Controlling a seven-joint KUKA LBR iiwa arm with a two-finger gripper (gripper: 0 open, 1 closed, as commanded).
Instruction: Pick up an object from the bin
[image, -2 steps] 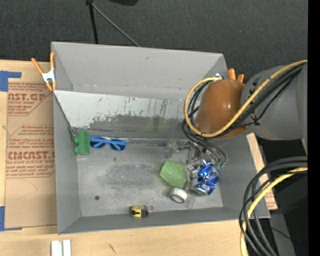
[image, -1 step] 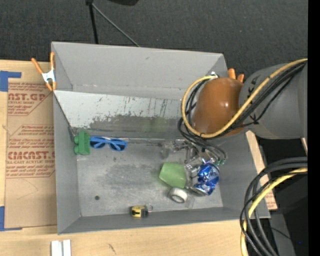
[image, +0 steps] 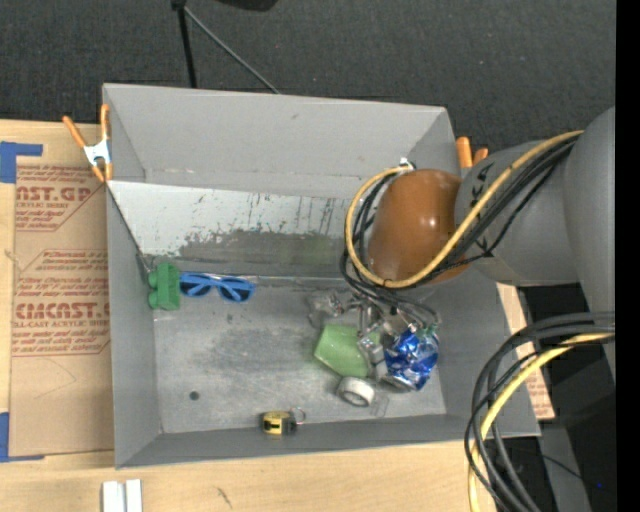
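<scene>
where the gripper (image: 374, 326) hangs, a green lump (image: 337, 349) lies.

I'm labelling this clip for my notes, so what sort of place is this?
Probably a robotics lab's grasping test cell: a cabled robot arm reaches into a grey metal bin holding unrelated odds like blue sunglasses and a crumpled blue can.

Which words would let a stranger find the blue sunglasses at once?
Look at the left of the grey bin, where the floor meets the sloped back wall. Right of a green block lie the blue sunglasses, the only thing with two lenses.
</scene>
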